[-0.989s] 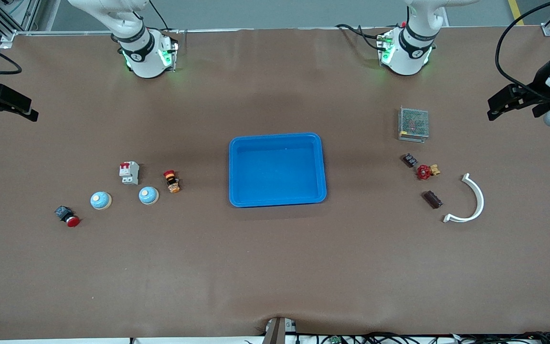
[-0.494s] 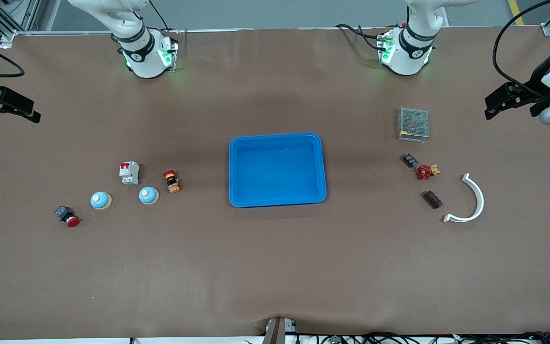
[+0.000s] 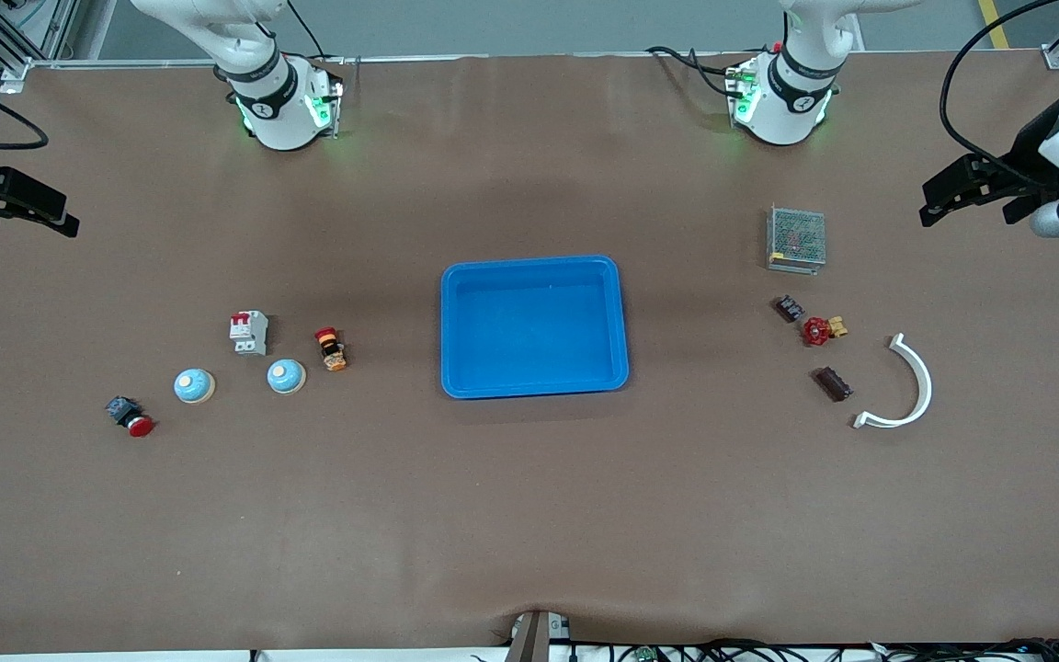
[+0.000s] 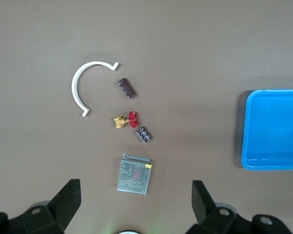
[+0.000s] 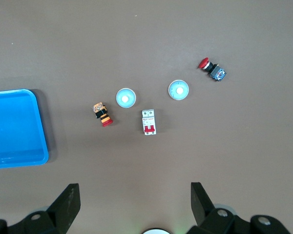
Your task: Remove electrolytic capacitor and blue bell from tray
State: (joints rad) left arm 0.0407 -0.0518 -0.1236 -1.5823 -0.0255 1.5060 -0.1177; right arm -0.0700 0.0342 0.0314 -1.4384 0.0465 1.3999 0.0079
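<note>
Brown matting (image 3: pixel 529 515) covered the whole table in the front view, with a grey floor strip and metal framing along the robots' edge. A blue tray (image 3: pixel 452 322) sat at the middle. Toward the right arm's end lay two pale blue bells (image 3: pixel 194 385) (image 3: pixel 286 376), a white breaker (image 3: pixel 249 332), an orange-and-black button (image 3: pixel 331 348) and a red push button (image 3: pixel 130 416). Toward the left arm's end lay a mesh box (image 3: pixel 797 238), a small dark capacitor (image 3: pixel 788 308), a red valve (image 3: pixel 820 330), a larger dark capacitor (image 3: pixel 832 383) and a white curved clip (image 3: pixel 906 386). The right gripper (image 3: pixel 65 223) hung over its table end, fingers apart and holding nothing; the left gripper (image 3: pixel 929 211) hung likewise over the other end.

From the left wrist, the same brown mat showed the clip (image 4: pixel 83 87), both capacitors (image 4: pixel 126 88) (image 4: pixel 144 134), valve (image 4: pixel 128 120), mesh box (image 4: pixel 134 174) and a tray edge (image 4: pixel 246 131), with the fingers (image 4: pixel 68 200) spread wide.

From the right wrist, the bells (image 5: pixel 125 98) (image 5: pixel 178 90), breaker (image 5: pixel 148 122), both buttons (image 5: pixel 102 114) (image 5: pixel 211 69) and the tray's rim (image 5: pixel 39 126) lay on the mat, fingers (image 5: pixel 66 202) apart.
</note>
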